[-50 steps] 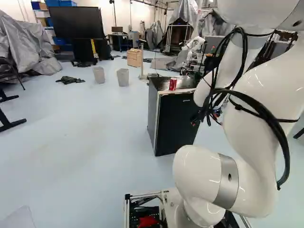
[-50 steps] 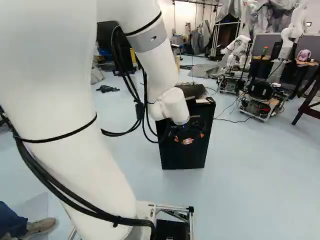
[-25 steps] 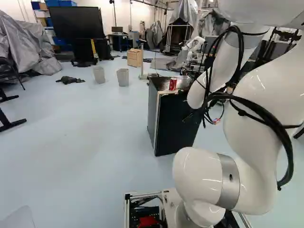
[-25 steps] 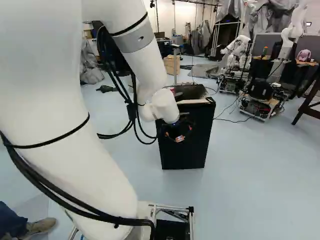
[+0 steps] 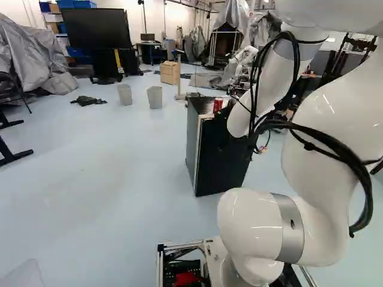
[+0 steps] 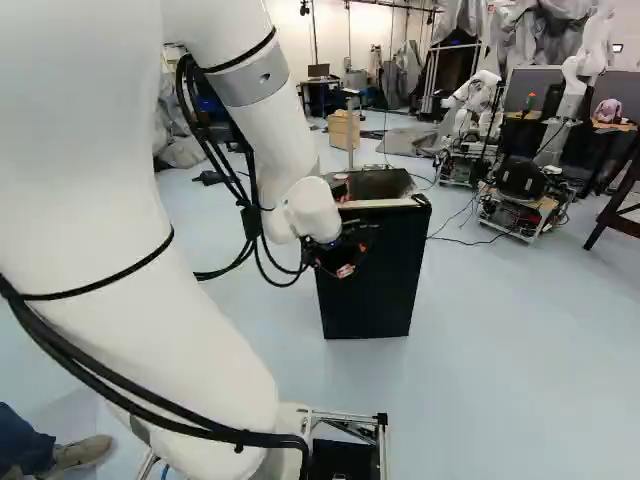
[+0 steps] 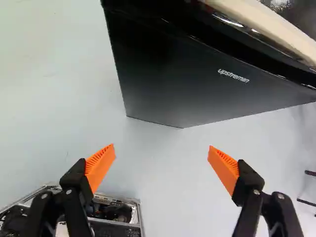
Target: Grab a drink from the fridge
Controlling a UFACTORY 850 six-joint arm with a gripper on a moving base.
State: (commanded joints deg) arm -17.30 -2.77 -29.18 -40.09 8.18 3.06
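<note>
1. Swung the white arm (image 5: pixel 242 119) further toward the left of both base views since half a second back, wrist and cables included. Noticed no shift in the black fridge (image 5: pixel 218 161) or the red can (image 5: pixel 218 106), and no sign of the base driving.
2. Found the fingers (image 7: pixel 100 167) wide apart with nothing between them. Aimed mostly down at the floor (image 7: pixel 163 182), just in front of the fridge's front face.
3. Spotted the red can upright on top of the fridge, near the front edge. Couldn't find it in the wrist view at all.
4. Boiled down, imo, to this: can beyond the top front edge from the fingers, and probably a bit higher. Meant going up and over that edge first, not straight ahead. Had to respect the can's long axis too, straight up and down, so best to come in with one finger either side.
5. Looked like still the approach stage, with no drink gripped. Couldn't rule out a go at the closed-looking door instead. Seemed easy to clip the edge or tip the can by coming in too low.
</note>
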